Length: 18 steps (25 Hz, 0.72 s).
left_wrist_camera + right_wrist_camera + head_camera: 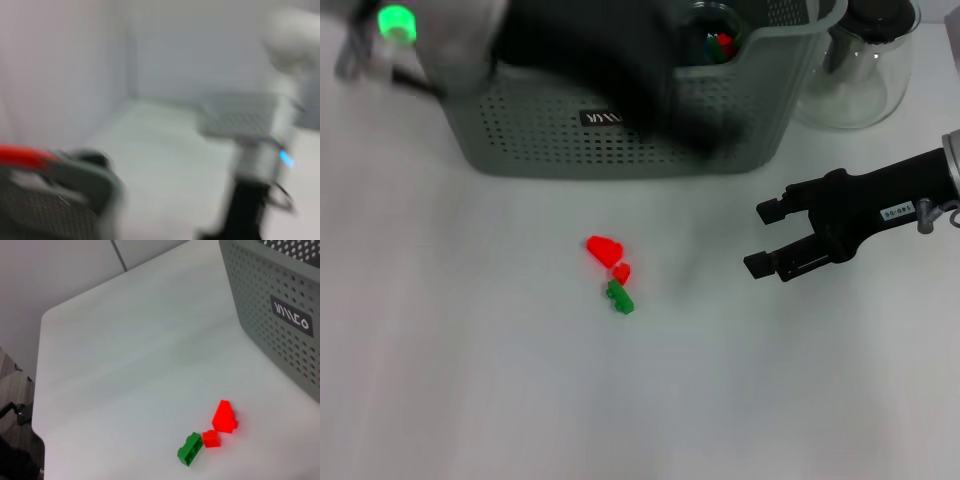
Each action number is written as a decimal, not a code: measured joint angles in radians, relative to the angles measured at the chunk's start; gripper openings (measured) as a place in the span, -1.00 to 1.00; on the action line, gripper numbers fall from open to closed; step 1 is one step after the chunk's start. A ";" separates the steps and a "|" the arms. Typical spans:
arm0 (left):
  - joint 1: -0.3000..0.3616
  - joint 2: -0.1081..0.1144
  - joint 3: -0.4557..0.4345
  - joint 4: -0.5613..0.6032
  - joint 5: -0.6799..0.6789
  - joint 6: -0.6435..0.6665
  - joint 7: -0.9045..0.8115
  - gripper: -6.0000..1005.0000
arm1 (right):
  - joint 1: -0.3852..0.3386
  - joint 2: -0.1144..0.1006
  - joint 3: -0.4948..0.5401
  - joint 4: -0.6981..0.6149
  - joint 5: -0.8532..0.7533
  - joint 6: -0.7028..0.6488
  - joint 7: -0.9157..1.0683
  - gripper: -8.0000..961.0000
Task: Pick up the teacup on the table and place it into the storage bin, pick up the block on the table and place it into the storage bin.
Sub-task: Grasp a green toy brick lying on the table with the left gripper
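**White table, bin at the far edge, blocks loose in the middle**

You are looking down on a plain white tabletop (470, 380). In the right wrist view it ends in a rounded corner against pale grey wall panels, with a strip of darker floor showing past its edge.

The large grey-green perforated plastic storage bin (560, 135) stands at the far side of the table, its small black label with white logo facing you. Inside its right end sits a clear glass teacup (712, 35) with something red and green in it. Just beside the bin on the right stands a clear glass jug with a dark lid (860, 70).

Three small plastic blocks lie together on the bare table in front of the bin, well apart from it: a bright red wedge-shaped block (604, 249), a smaller red block (621, 272) touching it, and a green studded block (619, 297) next to that.

Your right gripper (765, 238), black, reaches in from the right above the table, its two fingers spread with nothing between them, off to the right of the blocks.

Your left arm (570, 60) is a dark blur over the bin, a green light glowing on it; I cannot tell how its pincer stands. The left wrist view is smeared, showing the bin's rim, pale walls and my right arm.
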<state>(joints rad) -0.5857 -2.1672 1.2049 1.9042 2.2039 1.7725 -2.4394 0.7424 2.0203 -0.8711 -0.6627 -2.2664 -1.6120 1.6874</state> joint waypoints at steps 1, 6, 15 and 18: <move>0.008 -0.001 0.026 -0.016 0.006 0.032 0.006 0.60 | -0.001 0.000 0.001 0.000 0.000 0.000 0.000 0.97; 0.015 -0.003 0.133 -0.180 0.121 0.055 0.002 0.60 | -0.005 0.006 0.003 0.002 -0.004 0.006 0.000 0.97; -0.011 -0.005 0.330 -0.431 0.344 -0.130 -0.128 0.59 | -0.008 0.005 0.002 0.010 -0.005 0.009 0.010 0.97; -0.026 -0.007 0.414 -0.470 0.411 -0.178 -0.221 0.59 | -0.008 0.003 0.002 0.011 -0.005 0.009 0.013 0.97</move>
<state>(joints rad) -0.6113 -2.1737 1.6192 1.4342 2.6145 1.5948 -2.6601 0.7339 2.0235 -0.8689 -0.6521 -2.2719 -1.6026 1.7000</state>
